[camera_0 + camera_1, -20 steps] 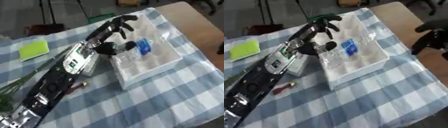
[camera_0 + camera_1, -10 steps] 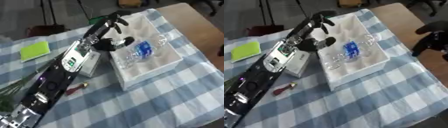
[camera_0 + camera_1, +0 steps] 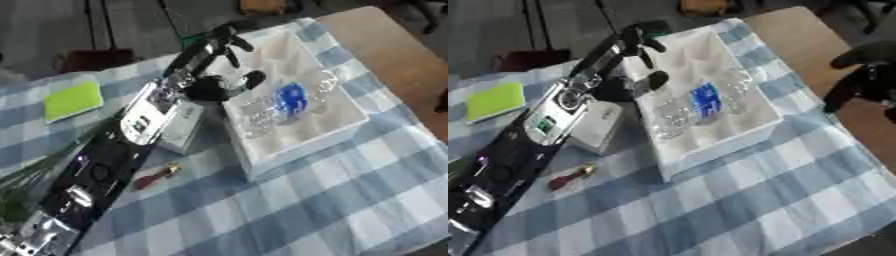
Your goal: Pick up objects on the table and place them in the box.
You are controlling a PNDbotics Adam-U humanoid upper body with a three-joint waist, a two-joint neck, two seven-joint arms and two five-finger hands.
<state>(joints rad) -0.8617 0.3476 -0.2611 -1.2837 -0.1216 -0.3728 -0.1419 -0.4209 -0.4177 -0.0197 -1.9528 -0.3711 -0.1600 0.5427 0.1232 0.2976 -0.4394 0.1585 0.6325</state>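
Note:
A white box stands on the blue checked cloth, right of the middle. A clear plastic bottle with a blue label lies inside it. My left arm runs up from the lower left corner. My left hand hovers open over the box's left rim, thumb pointing at the bottle, touching nothing. My right hand shows dark at the right edge, over the bare wooden table and away from the box. Left of the box lie a small white carton, partly under my forearm, and a small red thing.
A lime green pad lies at the far left of the cloth. Green leaves reach in at the left edge. The wooden tabletop is uncovered at the upper right. Checked cloth spreads in front of the box.
My left hand has shifted only slightly at the box's left rim. The bottle still lies free in the box.

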